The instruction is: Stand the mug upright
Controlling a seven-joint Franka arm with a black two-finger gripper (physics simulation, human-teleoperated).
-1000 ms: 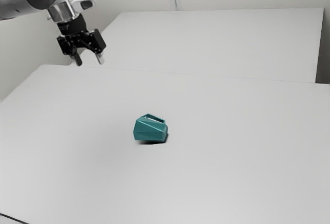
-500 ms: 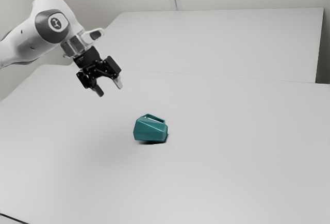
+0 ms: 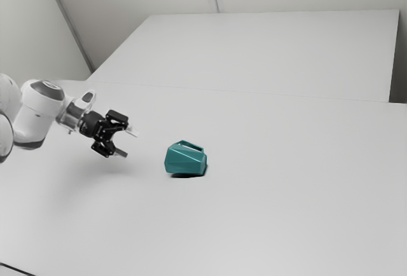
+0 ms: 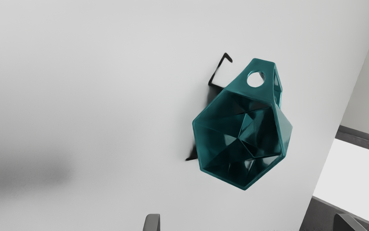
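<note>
Mug [image 3: 186, 160] on side; tool [image 3: 128, 143] wide open, near but apart.

Open gap separates gripper [image 3: 131, 144] from mug [image 3: 186, 161]; free air above mug, handle [image 4: 264, 65] jutting upward as obstacle. Mug blocks straight path beyond.

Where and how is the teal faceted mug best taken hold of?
Probably at the rim of the teal faceted mug, pinched from inside and outside, coming from the mouth side. The mug lies on its side, its mouth faces the open gripper, and the handle points up, away from the lower rim.
</note>
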